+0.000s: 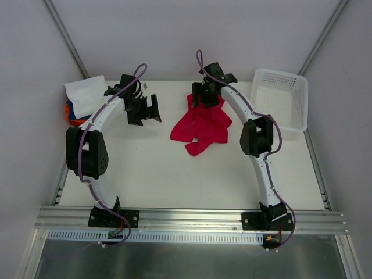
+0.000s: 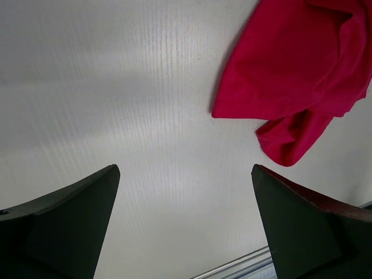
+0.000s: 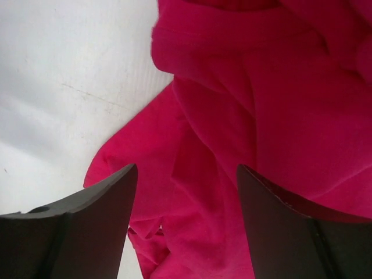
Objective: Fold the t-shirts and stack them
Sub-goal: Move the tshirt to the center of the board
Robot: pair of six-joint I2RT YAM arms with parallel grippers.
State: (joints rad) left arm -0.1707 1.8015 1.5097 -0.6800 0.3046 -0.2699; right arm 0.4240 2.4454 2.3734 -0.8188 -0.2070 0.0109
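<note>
A crumpled crimson-red t-shirt (image 1: 202,127) lies in a heap at the back middle of the table. My right gripper (image 1: 207,96) is open and hovers over the shirt's far edge; in the right wrist view the red cloth (image 3: 244,116) fills the space below the spread jaws, nothing gripped. My left gripper (image 1: 146,110) is open and empty over bare table, left of the shirt, which shows at the upper right in the left wrist view (image 2: 296,64). A stack of folded shirts (image 1: 81,100), white on top with orange and blue below, sits at the back left corner.
A white plastic mesh basket (image 1: 281,99) stands at the back right corner. The white table (image 1: 174,174) ends at an aluminium rail (image 1: 192,218) by the arm bases. Grey walls close in the back and sides.
</note>
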